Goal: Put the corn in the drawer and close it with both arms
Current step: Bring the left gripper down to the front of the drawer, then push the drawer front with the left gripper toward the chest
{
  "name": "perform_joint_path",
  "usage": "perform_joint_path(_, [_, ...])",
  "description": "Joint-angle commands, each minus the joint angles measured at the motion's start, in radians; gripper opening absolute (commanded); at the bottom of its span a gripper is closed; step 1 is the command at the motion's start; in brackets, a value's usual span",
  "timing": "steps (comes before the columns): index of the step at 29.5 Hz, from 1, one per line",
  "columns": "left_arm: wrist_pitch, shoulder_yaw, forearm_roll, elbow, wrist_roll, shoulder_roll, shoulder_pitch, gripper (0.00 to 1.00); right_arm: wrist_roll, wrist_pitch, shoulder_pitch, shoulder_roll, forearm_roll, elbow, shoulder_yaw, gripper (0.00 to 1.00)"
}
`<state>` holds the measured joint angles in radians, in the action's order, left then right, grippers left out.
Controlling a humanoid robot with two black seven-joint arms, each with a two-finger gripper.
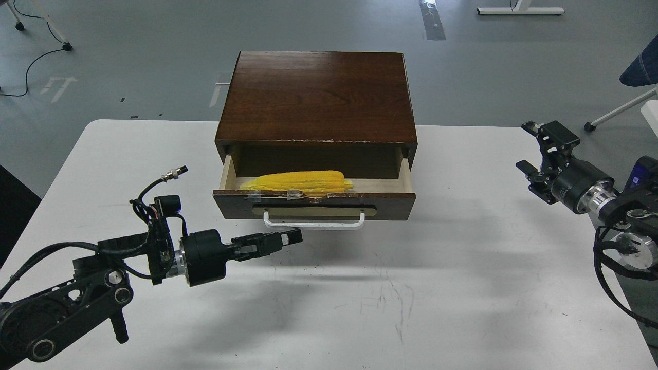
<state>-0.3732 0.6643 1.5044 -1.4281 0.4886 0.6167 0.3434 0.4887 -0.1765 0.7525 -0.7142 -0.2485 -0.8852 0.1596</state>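
The yellow corn point(298, 181) lies lengthwise inside the open drawer point(313, 204), towards its left side, just behind the chipped dark front. The white bar handle point(313, 223) hangs below the beige plate. My left gripper point(294, 236) is low over the table, just below and left of the handle and touching it; its fingers point(267, 241) lie together, holding nothing. My right gripper point(530, 148) is open and empty, far to the right of the drawer, above the table's right edge.
The drawer sits in a dark brown wooden cabinet point(318, 95) at the back middle of the white table point(411, 298). Grey floor lies beyond, with a chair leg point(617, 110) at the far right.
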Motion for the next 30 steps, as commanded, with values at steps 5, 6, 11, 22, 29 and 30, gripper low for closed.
perform_joint_path(5, [-0.001,0.003,-0.004,0.021,0.0,-0.002,0.029,0.0,0.0,0.0,-0.004,-0.001,0.0,-0.001,0.0,1.0])
perform_joint_path(6, [-0.003,-0.002,-0.004,0.027,0.0,-0.002,0.043,0.0,0.0,0.0,-0.005,-0.001,0.0,-0.001,0.0,1.0])
perform_joint_path(11, [-0.004,0.001,-0.006,0.054,0.0,-0.003,0.057,0.0,0.0,0.0,-0.009,-0.001,0.0,-0.001,0.0,1.0])
perform_joint_path(22, [-0.007,-0.006,-0.032,0.084,0.0,-0.005,0.08,0.0,0.0,0.0,-0.013,-0.001,0.0,-0.001,0.001,1.0])
perform_joint_path(29, [-0.015,-0.015,-0.069,0.123,0.0,-0.015,0.123,0.0,0.0,0.0,-0.018,-0.001,0.0,-0.001,0.0,1.0])
perform_joint_path(30, [-0.019,-0.015,-0.07,0.127,0.0,-0.015,0.124,0.0,0.0,0.0,-0.018,-0.001,0.0,-0.001,0.001,1.0])
